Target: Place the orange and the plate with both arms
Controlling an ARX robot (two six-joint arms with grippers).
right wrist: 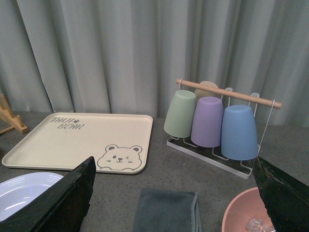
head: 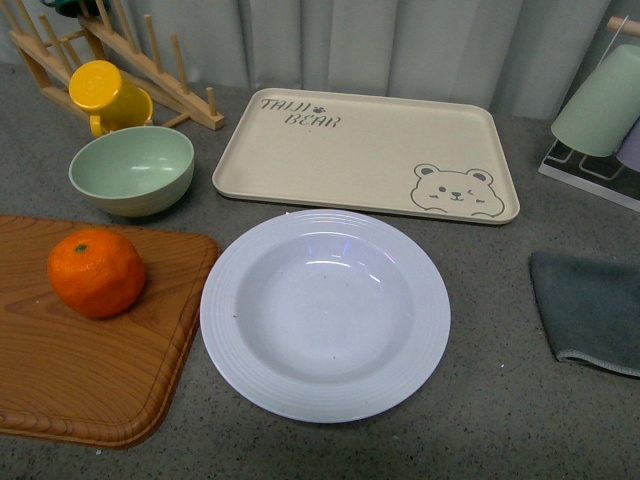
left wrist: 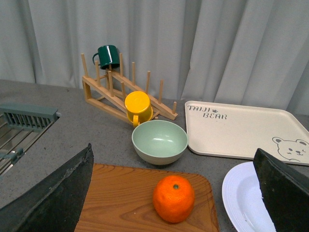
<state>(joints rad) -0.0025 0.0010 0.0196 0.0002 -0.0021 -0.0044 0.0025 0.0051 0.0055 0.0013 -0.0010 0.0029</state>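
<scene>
The left gripper [left wrist: 173, 155] is spread wide, with the orange [left wrist: 174, 198] just ahead, centred between its fingers, on the cutting board [left wrist: 120, 203]. The right gripper [right wrist: 174, 162] is also spread. The plate [right wrist: 21, 191] lies ahead, between the two arms.

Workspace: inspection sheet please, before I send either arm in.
Surface: grey counter, no spills seen.
Job's things: orange on board; plate empty, flat on the counter, close beside the board.
Clutter: bear tray, bowl, yellow cup at wooden rack, green mug on that rack, cloth, cup rack with upturned cups, pink dish.
Grippers: left gripper open, empty; right gripper open, empty.
Cables: nothing seen.
Surroundings: curtain behind; sink grid in the left wrist view.
</scene>
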